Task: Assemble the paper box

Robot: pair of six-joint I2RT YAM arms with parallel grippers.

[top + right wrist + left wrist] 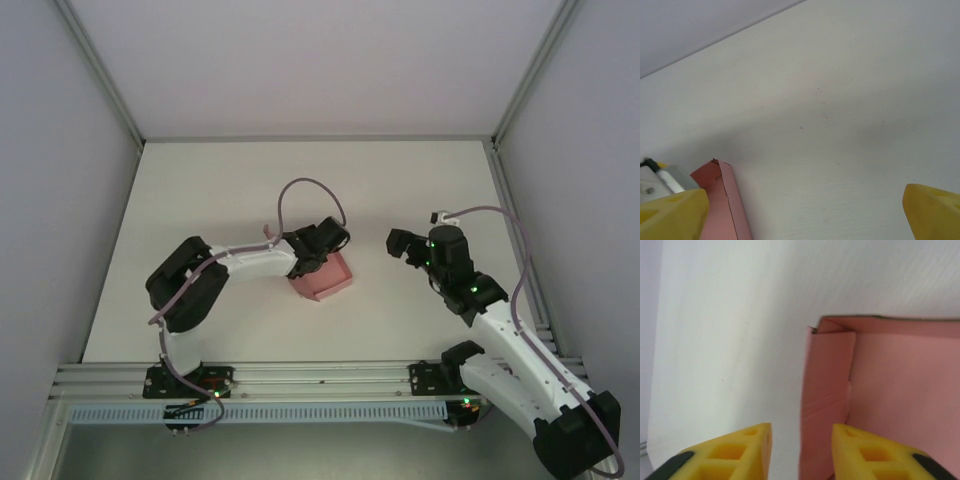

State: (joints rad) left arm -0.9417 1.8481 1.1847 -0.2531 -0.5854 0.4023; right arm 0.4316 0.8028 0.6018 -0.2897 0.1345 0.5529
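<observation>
The paper box (328,280) is a small pale pink folded box lying open-topped near the middle of the table. My left gripper (308,264) is at its back edge. In the left wrist view the box's side wall (827,385) stands up between the yellow fingers (747,450). The left gripper (801,452) is open, with a gap beside the wall. My right gripper (402,246) hovers to the right of the box, apart from it. In its wrist view the right gripper (805,215) is wide open over bare table, with a box corner (722,200) at lower left.
The white table (230,190) is bounded by grey walls and aluminium posts at the back corners. A rail (320,375) runs along the near edge by the arm bases. A purple cable (310,185) loops above the left arm.
</observation>
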